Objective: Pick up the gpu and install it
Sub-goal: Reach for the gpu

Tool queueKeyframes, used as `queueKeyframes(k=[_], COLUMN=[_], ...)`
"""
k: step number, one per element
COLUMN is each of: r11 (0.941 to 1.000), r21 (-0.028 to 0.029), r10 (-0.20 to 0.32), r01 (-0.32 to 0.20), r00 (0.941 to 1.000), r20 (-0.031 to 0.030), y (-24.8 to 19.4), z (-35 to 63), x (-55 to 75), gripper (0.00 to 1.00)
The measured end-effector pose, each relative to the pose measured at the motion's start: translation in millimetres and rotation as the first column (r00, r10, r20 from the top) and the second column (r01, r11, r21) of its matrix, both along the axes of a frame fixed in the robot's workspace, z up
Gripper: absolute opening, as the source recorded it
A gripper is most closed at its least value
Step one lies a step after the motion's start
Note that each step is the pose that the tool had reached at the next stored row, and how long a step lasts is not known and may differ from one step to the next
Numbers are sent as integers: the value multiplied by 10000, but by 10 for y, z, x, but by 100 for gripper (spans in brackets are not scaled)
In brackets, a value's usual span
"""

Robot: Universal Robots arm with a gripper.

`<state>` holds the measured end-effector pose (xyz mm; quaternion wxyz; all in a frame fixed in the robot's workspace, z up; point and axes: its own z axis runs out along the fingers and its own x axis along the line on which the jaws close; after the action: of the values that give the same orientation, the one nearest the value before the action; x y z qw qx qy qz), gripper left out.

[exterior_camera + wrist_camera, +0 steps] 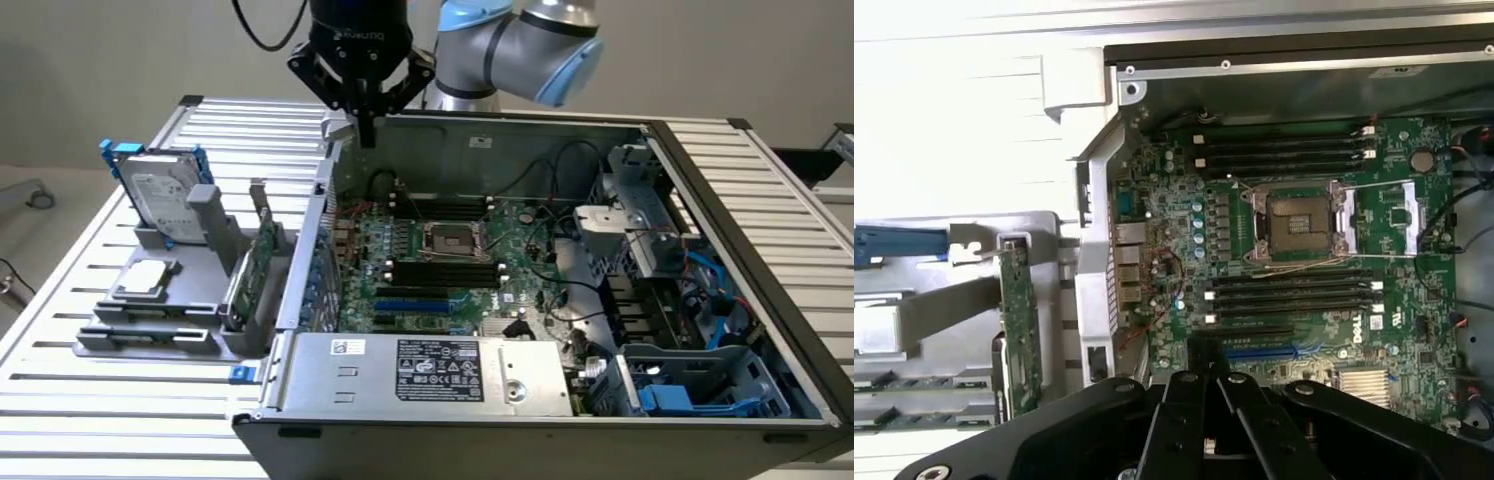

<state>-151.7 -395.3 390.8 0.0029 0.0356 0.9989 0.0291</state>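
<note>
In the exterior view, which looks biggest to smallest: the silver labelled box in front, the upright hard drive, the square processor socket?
1. silver labelled box
2. upright hard drive
3. square processor socket
The box seems nearest the camera, which may flatter it.

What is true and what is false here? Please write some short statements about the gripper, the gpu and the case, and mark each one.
1. The gripper holds the gpu. False: the gpu stands in the grey rack, outside the case.
2. The hard drive stands upright in that rack. True.
3. The computer case is closed. False: it is open, with the motherboard visible.
4. The gripper hangs above the case. True.
</note>
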Motion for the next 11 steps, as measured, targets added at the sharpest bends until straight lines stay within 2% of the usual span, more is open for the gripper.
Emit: queueKeyframes(k=[11], r11=[10000], r21=[-16], r10=[0], r01=[0], r00=[10000], r20=[-13], y=[25], z=[-42], x=[-500], gripper=[11])
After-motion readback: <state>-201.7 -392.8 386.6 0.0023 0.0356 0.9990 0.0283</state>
